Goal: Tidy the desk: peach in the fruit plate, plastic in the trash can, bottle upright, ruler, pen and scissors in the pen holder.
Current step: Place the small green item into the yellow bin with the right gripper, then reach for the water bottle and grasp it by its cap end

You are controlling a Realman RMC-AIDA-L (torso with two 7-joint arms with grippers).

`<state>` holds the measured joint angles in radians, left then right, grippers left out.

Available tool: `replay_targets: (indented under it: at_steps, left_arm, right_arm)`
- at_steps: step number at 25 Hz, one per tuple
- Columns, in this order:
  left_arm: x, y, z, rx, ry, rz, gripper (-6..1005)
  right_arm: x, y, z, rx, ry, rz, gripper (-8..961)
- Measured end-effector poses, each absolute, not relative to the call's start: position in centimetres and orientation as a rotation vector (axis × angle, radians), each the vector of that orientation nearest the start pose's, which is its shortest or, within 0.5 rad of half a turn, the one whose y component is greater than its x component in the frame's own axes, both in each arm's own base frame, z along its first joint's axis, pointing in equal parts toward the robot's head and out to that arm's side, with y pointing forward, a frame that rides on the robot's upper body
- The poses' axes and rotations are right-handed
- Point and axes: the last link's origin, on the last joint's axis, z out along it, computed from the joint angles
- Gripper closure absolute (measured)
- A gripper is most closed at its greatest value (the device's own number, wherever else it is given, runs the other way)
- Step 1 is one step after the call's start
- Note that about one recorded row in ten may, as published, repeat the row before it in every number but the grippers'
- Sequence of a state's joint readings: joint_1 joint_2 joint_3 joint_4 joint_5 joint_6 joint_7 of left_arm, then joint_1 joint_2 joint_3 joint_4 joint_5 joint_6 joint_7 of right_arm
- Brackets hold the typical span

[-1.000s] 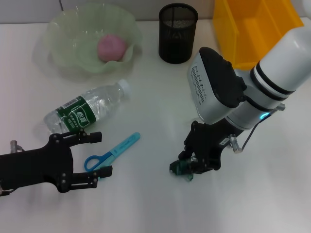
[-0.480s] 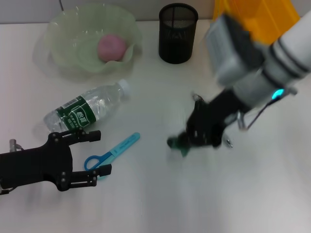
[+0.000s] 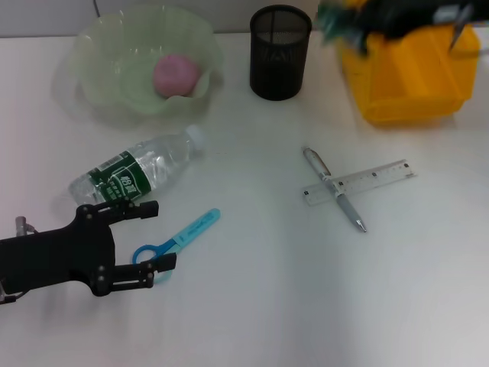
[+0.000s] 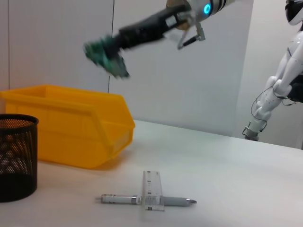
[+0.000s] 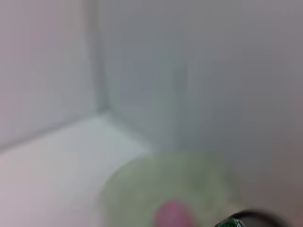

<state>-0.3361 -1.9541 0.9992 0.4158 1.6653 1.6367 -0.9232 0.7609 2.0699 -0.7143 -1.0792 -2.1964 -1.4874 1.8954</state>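
My right gripper [image 3: 357,21] is raised over the near-left corner of the yellow trash bin [image 3: 412,73], shut on a crumpled green plastic piece [image 3: 334,19]; the left wrist view shows the plastic [image 4: 105,51] held above the bin [image 4: 71,135]. The pink peach [image 3: 176,75] lies in the green fruit plate [image 3: 107,73]. The water bottle [image 3: 137,172] lies on its side. Blue scissors [image 3: 183,235] lie by my open left gripper [image 3: 160,235], their handle below its fingers. A pen [image 3: 335,199] lies across a clear ruler [image 3: 359,183]. The black mesh pen holder [image 3: 280,52] stands at the back.
The pen holder [image 4: 16,158] stands just left of the bin. The pen and ruler [image 4: 151,198] lie on open white table in front of the bin. The plate [image 5: 175,189] with the peach shows blurred in the right wrist view.
My right arm has lifted the green plastic off the table and swung it back and right, up over the yellow bin. Pen and ruler are now uncovered. The left arm has not moved.
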Motion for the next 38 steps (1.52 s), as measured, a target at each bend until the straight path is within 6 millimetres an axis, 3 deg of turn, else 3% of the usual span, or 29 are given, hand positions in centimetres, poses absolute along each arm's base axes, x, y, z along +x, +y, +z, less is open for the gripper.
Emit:
replay_targets:
  at_steps: [3,6,13,22,28,31,38]
  left_arm:
    - [-31.5,25.4,-0.3,-2.757,-0.357,-0.794,171]
    - [-31.4,25.5,-0.3,-2.759,-0.353,-0.797,171]
    - [-31.2,25.7,-0.1,-2.762,-0.345,-0.797,171]
    - [-31.1,25.9,0.0,-2.763,-0.331,-0.8,171]
    - [-31.1,25.8,0.0,-2.762,-0.335,-0.8,171]
    - [-31.1,25.7,0.0,-2.761,-0.335,-0.799,171]
    - [-31.0,25.9,0.1,-2.757,-0.328,-0.806,171]
  right_arm:
    - [17.9,42.6,9.3,-2.424,0.665,0.588,910]
    - [19.7,43.4,10.2,-2.285,0.743,0.654,914]
    - [22.5,44.9,10.2,-2.146,0.831,0.619,915]
    - [22.7,45.7,8.5,-2.117,0.799,0.508,804]
    - [22.9,45.9,8.4,-2.096,0.799,0.501,576]
    - [22.7,45.9,8.7,-2.063,0.82,0.581,431]
    - [22.5,42.8,10.5,-2.025,0.719,1.084,193]
